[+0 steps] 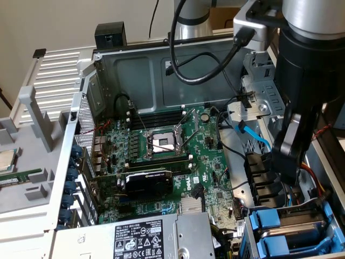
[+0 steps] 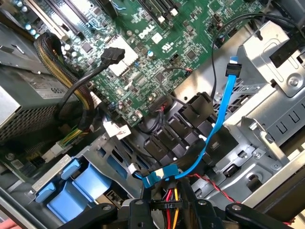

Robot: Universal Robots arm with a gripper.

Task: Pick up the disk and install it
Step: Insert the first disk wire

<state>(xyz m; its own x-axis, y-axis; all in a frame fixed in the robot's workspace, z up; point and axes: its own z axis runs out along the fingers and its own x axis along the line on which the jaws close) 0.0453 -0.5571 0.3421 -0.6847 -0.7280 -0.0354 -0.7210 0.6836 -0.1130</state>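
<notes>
Two blue carriers point(image 1: 272, 232) sit side by side in the drive cage point(image 2: 116, 160) at the exterior view's lower right. The disk is, I judge, one of them; which one, cannot tell. Gripper point(image 1: 285, 171) hangs just above the cage, no drive seen in it. Claw apart or together: cannot tell. Step in hand: working at the bay. Any descent calls for clearing the blue cable point(image 2: 221, 119).

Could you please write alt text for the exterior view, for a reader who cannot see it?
A robot arm's black gripper hangs inside an open grey metal computer case, near two blue plastic drive carriers at the exterior view's lower right. A green motherboard lies across the case's middle.
</notes>
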